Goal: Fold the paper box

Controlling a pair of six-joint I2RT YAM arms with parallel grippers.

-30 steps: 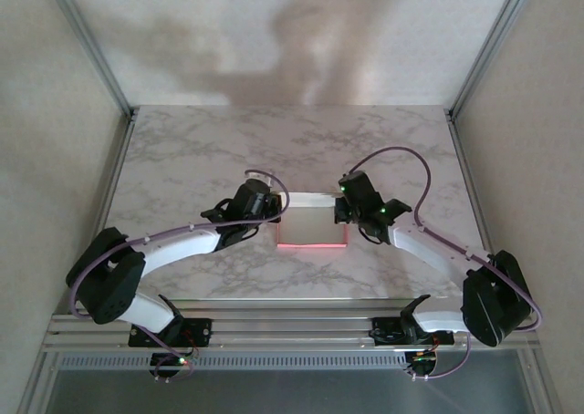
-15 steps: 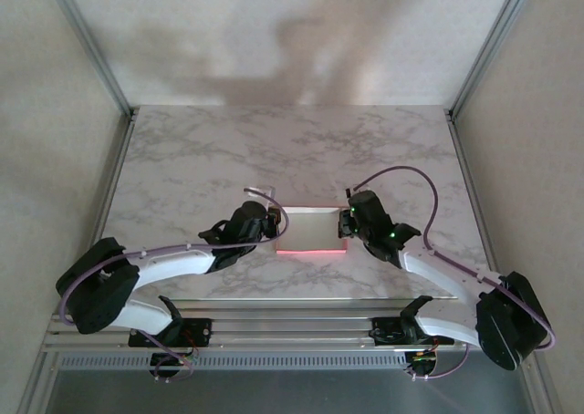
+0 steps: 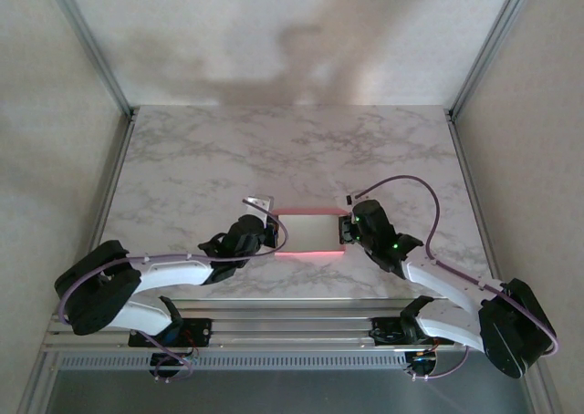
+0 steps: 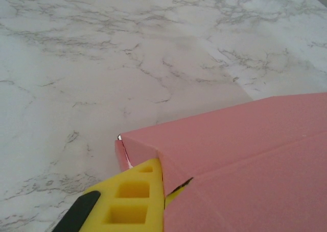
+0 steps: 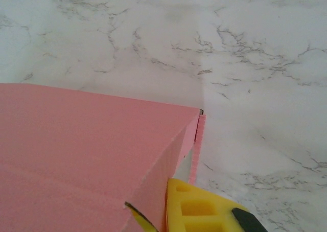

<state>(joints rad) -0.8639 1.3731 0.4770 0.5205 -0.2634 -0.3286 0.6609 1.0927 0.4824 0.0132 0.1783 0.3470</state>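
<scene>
Pink card, the paper box [image 3: 310,232], lies toward the near edge of the counter [image 3: 201,159], mid-width, white interior facing up. Left pincer [image 3: 271,237] and right pincer [image 3: 348,232] each clamp an end wall. Judgement: corners creased, walls raised; closing folds outstanding.

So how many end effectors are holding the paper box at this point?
2. The left end effector clamps the left wall of the paper box, and the right end effector clamps its right wall.
</scene>
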